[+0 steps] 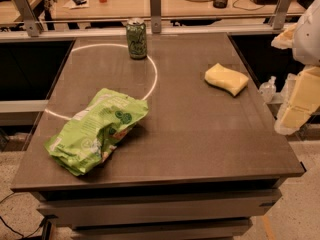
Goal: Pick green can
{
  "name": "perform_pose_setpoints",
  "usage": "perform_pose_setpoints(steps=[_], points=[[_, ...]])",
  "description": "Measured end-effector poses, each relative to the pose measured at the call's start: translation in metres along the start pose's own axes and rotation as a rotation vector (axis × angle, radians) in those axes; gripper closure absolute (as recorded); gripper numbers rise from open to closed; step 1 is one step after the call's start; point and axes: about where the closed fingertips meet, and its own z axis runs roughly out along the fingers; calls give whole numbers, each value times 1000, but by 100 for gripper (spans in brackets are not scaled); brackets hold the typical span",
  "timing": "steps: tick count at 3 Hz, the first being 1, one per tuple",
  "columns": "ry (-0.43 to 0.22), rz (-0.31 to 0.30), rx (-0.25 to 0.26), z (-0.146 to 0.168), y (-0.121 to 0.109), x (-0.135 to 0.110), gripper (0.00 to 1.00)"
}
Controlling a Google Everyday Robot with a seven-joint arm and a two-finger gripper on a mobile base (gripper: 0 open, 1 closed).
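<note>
The green can (136, 38) is a small dark-green drink can with pale markings and a silver top. It stands upright near the far edge of the dark table (200, 134), left of centre. My gripper (290, 115) hangs at the right edge of the view, beyond the table's right side. It is far from the can, and nothing shows in it.
A large light-green chip bag (97, 130) lies on the front left of the table. A yellow sponge (226, 78) lies at the right rear. A bright ring of reflected light curves across the tabletop near the can. A railing and a cluttered desk stand behind the table.
</note>
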Motion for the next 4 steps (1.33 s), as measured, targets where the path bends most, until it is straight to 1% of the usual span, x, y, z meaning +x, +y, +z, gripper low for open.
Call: perform_pose_setpoints(steps=[1, 2, 3, 4], points=[[0, 0, 0, 0, 0, 0, 0], [-26, 65, 33, 14, -22, -4, 0], [-94, 137, 77, 28, -54, -11, 0], [-252, 192, 130, 39, -87, -17, 0]])
